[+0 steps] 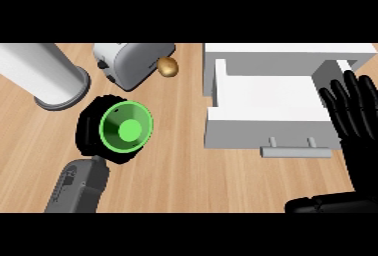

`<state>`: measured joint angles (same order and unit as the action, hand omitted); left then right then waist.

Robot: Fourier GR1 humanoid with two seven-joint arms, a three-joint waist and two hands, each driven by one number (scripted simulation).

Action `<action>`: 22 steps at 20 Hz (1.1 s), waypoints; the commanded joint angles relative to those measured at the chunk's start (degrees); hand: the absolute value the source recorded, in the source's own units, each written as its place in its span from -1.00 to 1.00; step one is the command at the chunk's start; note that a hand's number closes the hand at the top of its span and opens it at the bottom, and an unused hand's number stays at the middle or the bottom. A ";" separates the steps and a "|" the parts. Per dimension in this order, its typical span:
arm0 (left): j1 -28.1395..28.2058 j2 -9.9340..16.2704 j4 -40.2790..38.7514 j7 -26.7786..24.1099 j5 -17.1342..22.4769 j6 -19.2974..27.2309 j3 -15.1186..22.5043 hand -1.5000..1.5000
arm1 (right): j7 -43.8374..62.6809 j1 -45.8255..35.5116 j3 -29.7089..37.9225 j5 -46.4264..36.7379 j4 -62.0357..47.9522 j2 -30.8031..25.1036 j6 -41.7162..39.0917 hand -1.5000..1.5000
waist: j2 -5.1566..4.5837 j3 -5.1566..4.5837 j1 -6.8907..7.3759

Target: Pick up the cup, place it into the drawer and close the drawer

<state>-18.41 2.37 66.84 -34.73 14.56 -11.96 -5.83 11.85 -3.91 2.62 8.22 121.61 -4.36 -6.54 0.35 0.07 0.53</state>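
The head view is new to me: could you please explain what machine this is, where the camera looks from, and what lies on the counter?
This is a humanoid robot seen from its own head, looking steeply down at a wooden counter. The left robot hand curls round a green cup. The right robot hand rests open, fingers up, beside an open white drawer with a grey handle. Behind stand a toaster, a brown potato-like item and a white cylinder.
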 commanded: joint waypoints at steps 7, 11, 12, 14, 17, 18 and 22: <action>-9.12 -2.33 15.08 18.25 1.34 14.34 6.55 1.00 | -0.42 -3.66 2.26 1.22 -3.65 -1.46 -0.71 -1.00 | -0.27 -0.05 -0.58; -15.97 -2.35 12.42 19.53 -0.84 17.46 7.03 1.00 | 0.09 -2.73 1.00 -0.18 -1.83 -0.50 0.42 -1.00 | -0.32 -0.06 -0.81; -16.29 -2.35 15.18 23.34 -1.70 17.88 6.46 1.00 | -6.04 2.88 2.26 1.71 -3.24 -1.43 -4.49 -1.00 | -0.28 -0.03 -0.80; -19.05 -1.94 15.72 26.61 -1.39 18.63 6.10 1.00 | -3.29 -1.71 1.87 0.96 -3.49 -0.85 -1.78 -1.00 | -0.30 -0.05 -0.63; -19.72 -1.88 15.72 28.63 -3.40 20.49 7.44 1.00 | -0.85 -1.26 -0.71 -1.79 -1.60 0.60 0.52 -1.00 | -0.26 -0.06 -0.58; -26.98 -2.35 8.06 27.12 -4.27 22.40 7.07 1.00 | -1.59 -4.06 1.56 -0.41 -5.18 -1.04 -0.58 -1.00 | -0.41 -0.05 -0.92; -31.32 -2.36 -0.14 22.65 -2.43 24.13 9.46 1.00 | -3.31 0.22 1.77 1.63 -3.37 -1.33 -3.19 -1.00 | -0.43 -0.05 -1.32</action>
<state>-45.75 0.10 72.33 -10.33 12.06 10.68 2.07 9.08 -5.13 4.13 8.67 117.98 -5.21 -8.24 -0.05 0.01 -0.60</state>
